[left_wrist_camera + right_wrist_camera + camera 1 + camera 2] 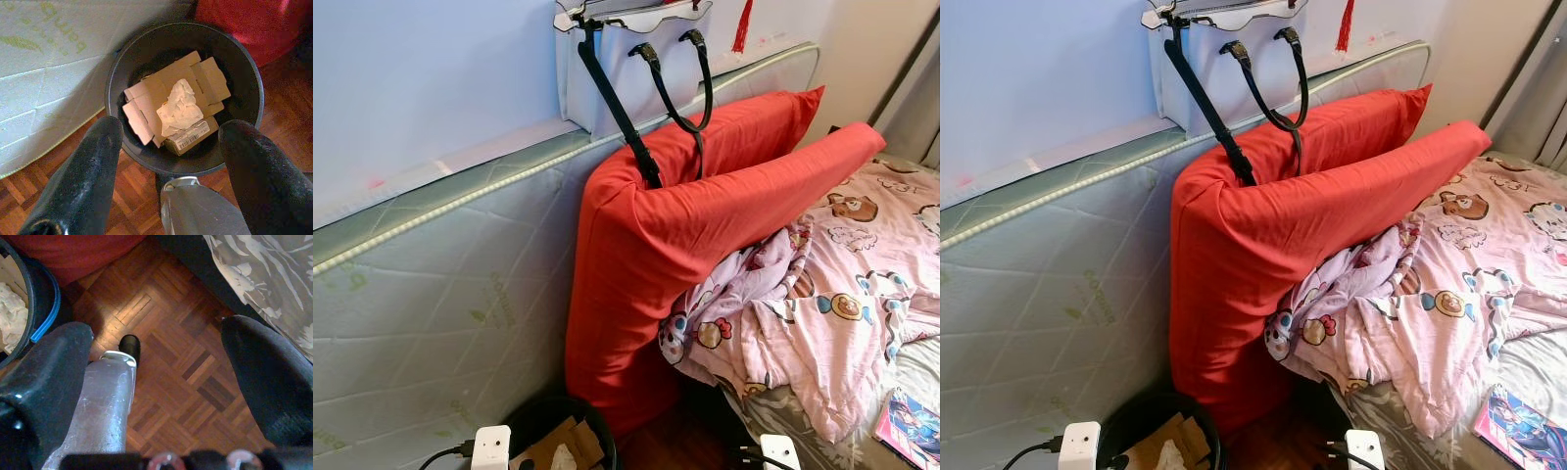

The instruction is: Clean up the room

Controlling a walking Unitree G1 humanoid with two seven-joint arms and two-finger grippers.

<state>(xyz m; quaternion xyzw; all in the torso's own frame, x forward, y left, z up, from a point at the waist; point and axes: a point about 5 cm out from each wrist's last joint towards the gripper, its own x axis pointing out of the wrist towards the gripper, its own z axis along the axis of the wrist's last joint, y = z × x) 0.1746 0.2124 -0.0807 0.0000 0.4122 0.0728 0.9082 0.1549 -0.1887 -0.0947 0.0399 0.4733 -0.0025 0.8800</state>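
Faced the head of a bed in a cramped corner. Noted a quilted mattress (pixel 431 284) stood on edge along the wall, probably stored there to spare floor space. Logged a long red cushion (pixel 705 215) leaning against it, propped as a backrest. Saw a white handbag (pixel 607 69) perched on the mattress's top edge, black straps draped down over the cushion; judged it parked there for want of a hook.

Recorded a pink cartoon-print quilt (pixel 803 313) bunched against the cushion's lower side and spilling over the bed's edge, unmade. Spotted a colourful magazine (pixel 911 426) lying on the bed near its corner.

Found a black waste bin (pixel 244 73) on the parquet floor (pixel 186 357), wedged between mattress and cushion. Inside it: flattened cardboard (pixel 146 98) with a crumpled white paper (pixel 180 105) on top, the rubbish lying loose and well within the rim.

Located the left end effector (pixel 171 132) directly above the bin, fingers spread wide, released, gripping nothing; judged that pose fit for dropping waste straight down. Located the right end effector (pixel 156 333) low over bare parquet between bin and bed, likewise released and empty, beside the grey leaf-print sheet (pixel 264 269).

Judged quilt, magazine and handbag the likely items left to tidy.
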